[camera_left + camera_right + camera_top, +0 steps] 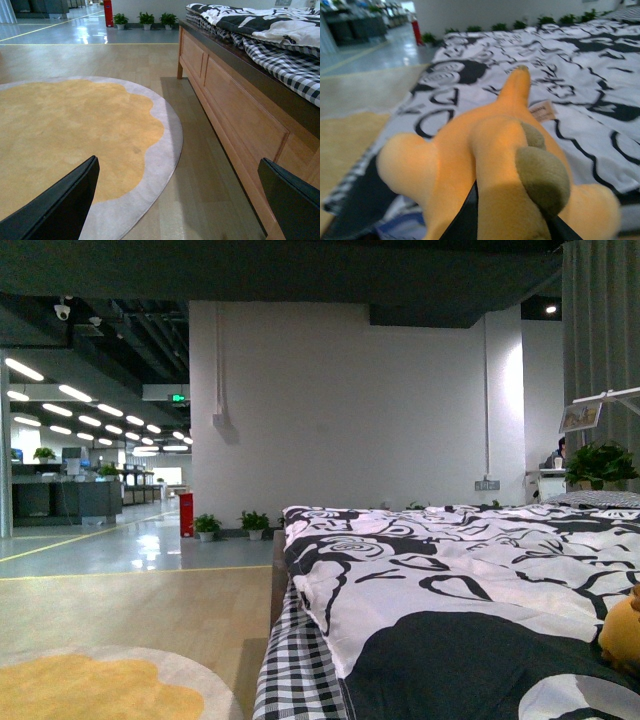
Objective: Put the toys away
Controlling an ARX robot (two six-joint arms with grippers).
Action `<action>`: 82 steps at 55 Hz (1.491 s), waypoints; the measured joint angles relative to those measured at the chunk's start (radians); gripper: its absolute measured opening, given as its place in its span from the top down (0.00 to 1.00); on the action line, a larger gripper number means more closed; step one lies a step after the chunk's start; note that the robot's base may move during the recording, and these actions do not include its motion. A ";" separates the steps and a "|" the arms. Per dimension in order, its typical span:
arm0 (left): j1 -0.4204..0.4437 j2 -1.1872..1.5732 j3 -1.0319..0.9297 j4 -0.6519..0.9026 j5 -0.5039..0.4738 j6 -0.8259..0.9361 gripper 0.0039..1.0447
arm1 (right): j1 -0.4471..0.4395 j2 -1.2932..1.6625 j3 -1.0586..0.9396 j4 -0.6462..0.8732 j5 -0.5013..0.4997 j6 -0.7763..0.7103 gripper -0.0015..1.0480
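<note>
Presently: right gripper [512,217] clamped on the plush toy [490,160], left gripper [177,162] spread above the floor [200,200]

1. Front view. We see neither arm here. Only a small orange-yellow edge of the plush toy [622,630] shows, at the right border of the frame, against the black-and-white duvet [450,560] on the bed. A checked sheet [295,670] hangs below the duvet at the bed's near corner. A round yellow rug [90,685] lies on the floor beside it.

2. Right wrist view. The toy fills the lower middle of this frame. Two dark fingers [465,220] press into the plush from either side, and the toy fills the gap between them. We therefore read this gripper as closed on the toy. An olive-green patch [542,180] sits near the fingers, and a tan label [542,111] lies further along the body. The duvet spreads beneath and beyond the toy. We cannot tell whether the toy rests on it or hangs clear.

3. Left wrist view. This view best shows the wooden bed frame [235,105] under the sheet. The two black fingers [60,205] stand wide apart, with only floor, rug edge and part of the bed frame showing between them. The rug lies near the frame, a strip of floor between.
</note>
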 joint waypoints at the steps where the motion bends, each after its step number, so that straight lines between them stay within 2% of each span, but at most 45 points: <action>1: 0.000 0.000 0.000 0.000 0.000 0.000 0.06 | 0.000 -0.004 -0.010 0.003 0.000 -0.005 0.93; 18: 0.000 0.000 0.000 0.000 0.001 0.000 0.06 | 0.003 -0.155 -0.223 0.089 -0.007 -0.045 0.93; 41: 0.000 0.000 0.000 0.000 0.002 0.000 0.06 | 0.003 -0.290 -0.356 0.097 -0.007 -0.046 0.93; 60: 0.000 0.000 0.000 0.000 0.002 0.000 0.06 | 0.003 -0.368 -0.397 0.063 -0.007 -0.046 0.93; 66: 0.000 0.000 0.000 0.000 0.001 0.000 0.06 | 0.003 -0.490 -0.409 -0.068 -0.009 -0.048 0.93; 82: 0.000 0.000 0.000 0.000 0.002 0.000 0.06 | 0.004 -0.550 -0.445 -0.074 -0.010 -0.049 0.93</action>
